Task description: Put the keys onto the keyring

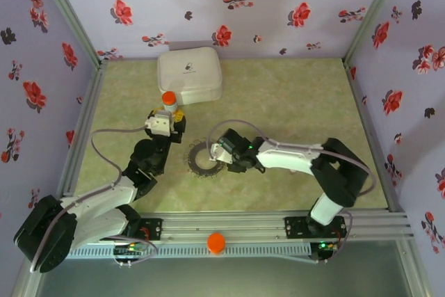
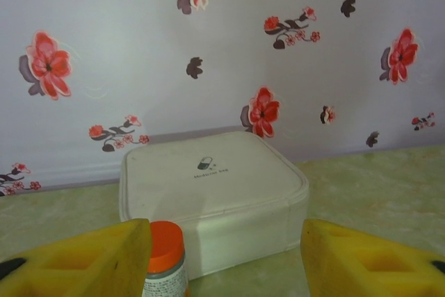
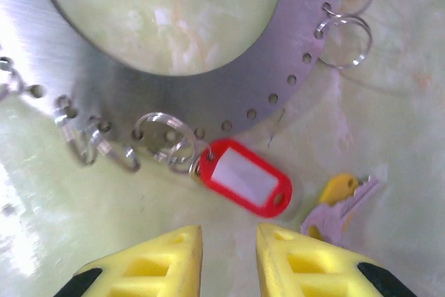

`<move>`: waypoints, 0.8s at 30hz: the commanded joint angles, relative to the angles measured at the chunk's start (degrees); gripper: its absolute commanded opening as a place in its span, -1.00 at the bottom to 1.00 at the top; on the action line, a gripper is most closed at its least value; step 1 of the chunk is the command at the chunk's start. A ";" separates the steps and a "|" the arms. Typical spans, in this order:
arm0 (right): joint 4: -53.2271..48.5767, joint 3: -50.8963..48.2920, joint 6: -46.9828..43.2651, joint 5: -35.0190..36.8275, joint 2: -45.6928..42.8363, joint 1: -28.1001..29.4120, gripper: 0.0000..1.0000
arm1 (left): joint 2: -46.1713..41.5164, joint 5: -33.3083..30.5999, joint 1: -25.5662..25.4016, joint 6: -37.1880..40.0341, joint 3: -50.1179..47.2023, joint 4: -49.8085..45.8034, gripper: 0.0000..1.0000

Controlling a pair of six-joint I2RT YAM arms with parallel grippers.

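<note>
Left hand (image 2: 226, 245) wide apart; right hand (image 3: 229, 245) barely apart beside red tag (image 3: 247, 179) at keyring (image 3: 278, 60) rim.

Two keys (image 3: 337, 189), one keyring (image 3: 229, 95), one bottle (image 2: 165, 255)

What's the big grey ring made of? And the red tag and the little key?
The grey ring looks like metal: flat, brushed, shiny where the light hits it, with small holes punched along its edge. The red tag looks like glossy plastic with a white, paper-like insert. The key seems to have a dull metal blade and head, with something yellow under it.
</note>
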 commanded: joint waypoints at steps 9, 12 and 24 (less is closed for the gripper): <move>11.16 -10.21 -6.74 -16.37 -11.41 -1.66 -0.45 | 4.73 5.60 0.74 -5.39 2.00 0.46 0.20; 12.07 -8.90 -11.95 -14.89 -8.28 -1.64 -0.48 | 4.83 6.29 0.77 -5.67 1.91 0.28 0.19; 13.22 -4.41 -21.76 -18.58 1.20 -2.11 -0.53 | 2.17 6.43 0.78 -6.25 0.58 -2.13 0.20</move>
